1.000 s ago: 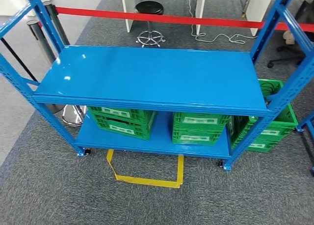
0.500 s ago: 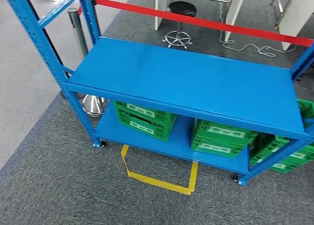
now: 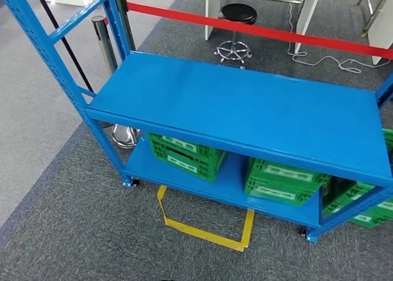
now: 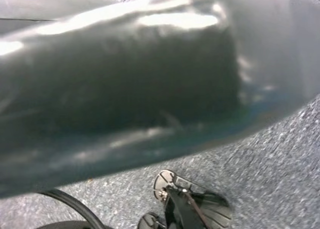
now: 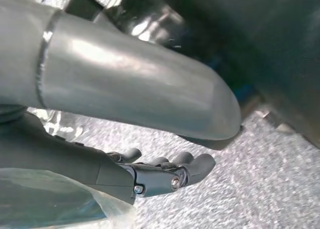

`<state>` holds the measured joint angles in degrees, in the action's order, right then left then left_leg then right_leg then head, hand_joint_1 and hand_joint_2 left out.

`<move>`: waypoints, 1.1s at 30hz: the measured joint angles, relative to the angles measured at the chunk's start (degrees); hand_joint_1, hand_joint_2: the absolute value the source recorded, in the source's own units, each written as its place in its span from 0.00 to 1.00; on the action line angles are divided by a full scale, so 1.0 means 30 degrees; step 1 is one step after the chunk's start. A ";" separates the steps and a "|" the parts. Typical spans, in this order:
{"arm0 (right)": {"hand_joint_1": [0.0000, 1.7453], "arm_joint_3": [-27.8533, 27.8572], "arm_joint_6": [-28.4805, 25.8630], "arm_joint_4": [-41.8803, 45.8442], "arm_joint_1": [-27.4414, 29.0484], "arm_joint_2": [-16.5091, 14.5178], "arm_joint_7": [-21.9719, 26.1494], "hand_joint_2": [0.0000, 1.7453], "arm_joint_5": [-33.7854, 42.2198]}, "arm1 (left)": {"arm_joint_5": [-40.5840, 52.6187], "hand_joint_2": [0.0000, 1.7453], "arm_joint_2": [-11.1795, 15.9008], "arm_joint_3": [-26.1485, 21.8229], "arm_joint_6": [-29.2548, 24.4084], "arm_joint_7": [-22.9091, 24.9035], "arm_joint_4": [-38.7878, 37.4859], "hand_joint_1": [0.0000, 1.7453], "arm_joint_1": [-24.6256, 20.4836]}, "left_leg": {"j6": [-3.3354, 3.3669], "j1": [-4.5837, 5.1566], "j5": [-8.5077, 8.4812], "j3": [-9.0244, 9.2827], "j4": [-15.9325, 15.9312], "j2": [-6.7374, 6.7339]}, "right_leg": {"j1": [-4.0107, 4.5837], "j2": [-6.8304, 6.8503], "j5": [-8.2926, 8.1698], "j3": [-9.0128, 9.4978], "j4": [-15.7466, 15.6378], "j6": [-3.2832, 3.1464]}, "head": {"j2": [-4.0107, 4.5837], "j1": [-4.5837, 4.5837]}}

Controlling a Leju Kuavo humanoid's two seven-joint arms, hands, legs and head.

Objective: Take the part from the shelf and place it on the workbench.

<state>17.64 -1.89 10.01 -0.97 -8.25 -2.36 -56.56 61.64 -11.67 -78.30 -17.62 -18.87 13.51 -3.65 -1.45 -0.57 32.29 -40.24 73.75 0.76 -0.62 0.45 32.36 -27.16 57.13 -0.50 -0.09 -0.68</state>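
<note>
A: Grey carpet [image 3: 69, 232] runs under a blue shelf [image 3: 241, 109], with a red barrier tape [image 3: 278, 32] and a black stool [image 3: 236, 14] behind it. What differs from half a second ago?

B: The whole picture has slid a little, so the camera has moved; the shelf itself sits the same against the yellow floor tape [image 3: 204, 232].

A: And the part?

B: It cannot be made out. The upper board is bare blue, and green crates [image 3: 185, 155] stand on the lower board.

A: The hands?

B: The right hand [image 5: 151, 176] hangs over the carpet, fingers [image 5: 196, 164] slightly curled, holding nothing. The left hand [image 4: 188, 204] is dark and partly cut off; open or closed cannot be told.
</note>
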 joint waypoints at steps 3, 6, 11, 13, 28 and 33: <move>0.00 -0.0016 -0.0210 0.0000 0.0025 -0.0007 -0.0250 0.00 -0.0531 | 0.0084 0.00 0.0069 0.0035 -0.0084 0.0321 0.0000 0.00 0.0049 | 0.0065 0.0016 -0.1978 0.1179 -0.3085 -0.0149 | -0.0016 0.0054 0.0580 0.0560 -0.0009 0.0215 | 0.0000 -0.0015; 0.00 -0.0038 -0.0357 0.0000 -0.0040 -0.0013 -0.0400 0.00 -0.0536 | 0.0189 0.00 0.0076 0.0097 -0.0144 0.0661 0.0000 0.00 0.0083 | 0.0416 0.0160 -0.1794 0.1759 -0.4359 -0.0232 | 0.0050 0.0122 0.0858 0.0962 -0.0096 0.0533 | -0.0002 -0.0015; 0.00 -0.0038 -0.0190 0.0000 -0.0179 -0.0013 -0.0711 0.00 -0.0445 | -0.0228 0.00 0.0014 0.0133 -0.0029 0.0656 0.0000 0.00 0.0252 | 0.0969 0.0054 -0.1529 0.2330 -0.4794 -0.0162 | 0.0012 0.0000 0.1523 -0.0391 0.2387 0.0866 | -0.0004 0.0194; 0.00 -0.0038 -0.0164 0.0000 -0.0218 -0.0013 -0.0791 0.00 -0.0505 | -0.0397 0.00 -0.0002 0.0133 0.0051 0.0643 0.0000 0.00 0.0215 | 0.1081 0.0073 -0.1327 0.2480 -0.4812 -0.0147 | 0.0015 -0.0052 0.2369 -0.2154 0.4707 0.0889 | -0.0004 0.0242; 0.00 0.0231 0.0129 0.0000 -0.0361 -0.0062 -0.1097 0.00 0.0334 | -0.0692 0.00 -0.0140 -0.0013 0.0118 0.1064 0.0034 0.00 0.0202 | 0.0005 0.0041 0.1480 0.1824 -0.0881 -0.0025 | 0.0049 -0.0093 -0.0875 -0.1451 0.0610 -0.0094 | -0.0002 0.0191; 0.00 0.0565 0.0395 0.0000 -0.0365 -0.0064 -0.1099 0.00 0.0367 | -0.0932 0.00 -0.0135 -0.0080 0.0098 0.1146 0.0179 0.00 0.0255 | 0.0095 0.0055 -0.0030 0.1364 -0.1386 0.0059 | 0.0095 -0.0651 -0.0709 -0.1185 0.0614 -0.0128 | -0.0002 0.0187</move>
<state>19.34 -0.70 10.01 -2.07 -8.44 -5.66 -55.46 58.84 -12.08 -78.54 -17.33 -15.43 14.04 -2.88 -1.17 -0.41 32.20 -36.14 69.59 0.93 -0.33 -1.51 30.23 -30.72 58.97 -0.88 -0.09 -0.11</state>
